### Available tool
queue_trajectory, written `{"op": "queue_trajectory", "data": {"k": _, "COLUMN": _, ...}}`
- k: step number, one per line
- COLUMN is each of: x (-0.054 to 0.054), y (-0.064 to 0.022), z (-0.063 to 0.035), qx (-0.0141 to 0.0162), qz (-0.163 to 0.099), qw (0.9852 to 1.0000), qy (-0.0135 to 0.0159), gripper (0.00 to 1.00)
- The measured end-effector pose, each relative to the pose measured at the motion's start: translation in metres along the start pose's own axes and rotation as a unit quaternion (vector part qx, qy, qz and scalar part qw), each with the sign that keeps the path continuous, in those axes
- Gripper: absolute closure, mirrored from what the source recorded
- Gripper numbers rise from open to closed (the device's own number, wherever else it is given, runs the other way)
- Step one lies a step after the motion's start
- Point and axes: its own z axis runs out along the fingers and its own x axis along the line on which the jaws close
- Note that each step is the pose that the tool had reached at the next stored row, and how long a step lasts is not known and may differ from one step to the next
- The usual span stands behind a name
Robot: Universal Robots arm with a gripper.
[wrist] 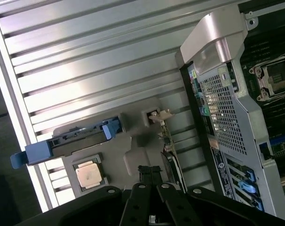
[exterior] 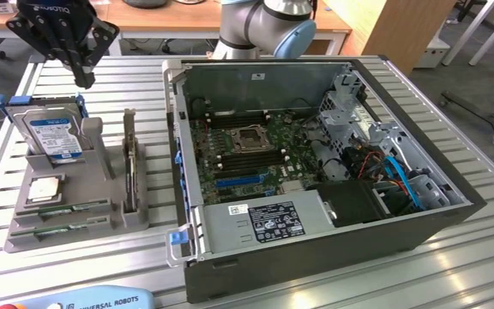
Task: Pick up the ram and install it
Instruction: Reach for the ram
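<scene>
A grey holder tray (exterior: 101, 193) sits on a slatted metal table (exterior: 453, 270) at the exterior view's left. It carries a hard drive (exterior: 54, 132) standing upright in blue rails at its far end, a silver processor chip (exterior: 45, 188) lying flat, and a dark expansion card (exterior: 129, 167) on edge along its right side. The ram (exterior: 65, 207) lies in a slot near the tray's front edge, with a second green stick (exterior: 62, 225) just in front. The gripper (exterior: 84, 81) hangs above the hard drive, fingers pressed together around nothing, well apart from the ram. Just beside the tray, across a narrow strip of bare slats, an open computer case (exterior: 453, 193) exposes its motherboard (exterior: 229, 164) and power supply (exterior: 260, 222).
</scene>
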Motion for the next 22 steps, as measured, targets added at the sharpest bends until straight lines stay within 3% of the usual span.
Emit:
{"op": "queue_trajectory", "data": {"k": 7, "x": 0.0029, "y": -0.0009, "z": 0.0000, "qx": 0.0005, "qz": -0.001, "qw": 1.0000, "qy": -0.0001, "gripper": 0.90}}
{"op": "queue_trajectory", "data": {"k": 15, "x": 0.0034, "y": -0.0011, "z": -0.0001, "qx": 0.0004, "qz": -0.041, "qw": 0.9991, "qy": 0.0015, "gripper": 0.90}}
{"op": "queue_trajectory", "data": {"k": 22, "x": 0.0037, "y": -0.0012, "z": 0.0001, "qx": 0.0040, "qz": -0.064, "qw": 0.9979, "qy": 0.0014, "gripper": 0.90}}
